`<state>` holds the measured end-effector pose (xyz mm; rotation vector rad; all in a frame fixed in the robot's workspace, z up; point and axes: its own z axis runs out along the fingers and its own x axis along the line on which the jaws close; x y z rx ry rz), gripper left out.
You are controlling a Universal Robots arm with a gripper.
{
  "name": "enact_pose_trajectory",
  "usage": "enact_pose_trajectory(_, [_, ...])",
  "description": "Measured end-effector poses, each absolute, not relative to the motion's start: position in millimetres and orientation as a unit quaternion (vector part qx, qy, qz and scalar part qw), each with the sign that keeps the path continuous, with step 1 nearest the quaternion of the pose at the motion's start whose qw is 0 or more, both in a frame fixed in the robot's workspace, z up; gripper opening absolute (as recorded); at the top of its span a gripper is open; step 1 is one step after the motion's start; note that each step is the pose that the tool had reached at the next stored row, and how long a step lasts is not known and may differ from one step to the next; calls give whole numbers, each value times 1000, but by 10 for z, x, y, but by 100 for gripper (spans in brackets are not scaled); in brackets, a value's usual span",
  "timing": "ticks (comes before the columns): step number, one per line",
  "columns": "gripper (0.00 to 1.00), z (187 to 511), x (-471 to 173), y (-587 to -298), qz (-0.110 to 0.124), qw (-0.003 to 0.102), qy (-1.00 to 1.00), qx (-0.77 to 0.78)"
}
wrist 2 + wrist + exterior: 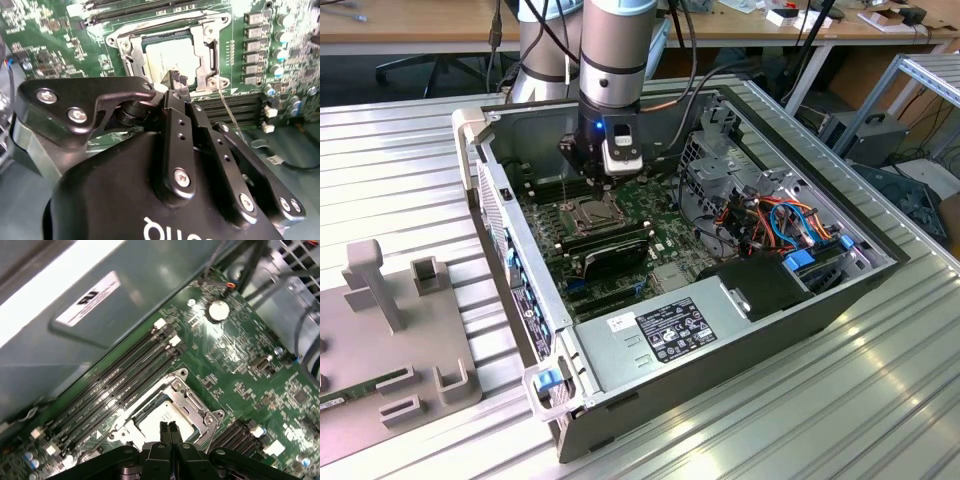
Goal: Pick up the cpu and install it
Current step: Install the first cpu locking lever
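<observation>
Dull silver square cpu [150,424] flat inside bright metal socket frame [194,407], black gripper [168,430] above, jaws pressed together, cpu's near edge hidden.

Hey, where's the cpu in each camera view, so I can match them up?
Exterior view: the cpu lies inside the socket frame, directly under the gripper, hard to make out.
Second wrist view: silver square just past the gripper's tip.
First wrist view: pale square at the gripper's tip.
Shared landmark: the socket frame.
</observation>
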<state>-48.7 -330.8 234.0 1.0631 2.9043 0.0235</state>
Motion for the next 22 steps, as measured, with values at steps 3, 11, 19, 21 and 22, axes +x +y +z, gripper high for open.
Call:
enact_pose_trajectory(3, [11,2339,-487,-3308,8,24,950,310])
enact_pose_trajectory(11, [11,2338,-486,-3309,8,24,958,287])
enact_pose_trajectory(19, [11,2338,-486,-3308,9,24,971,239])
enact_pose_trajectory(21, [11,2338,-487,-3309,10,23,977,211])
enact_pose_trajectory(22, [11,2338,-487,-3308,10,23,979,203])
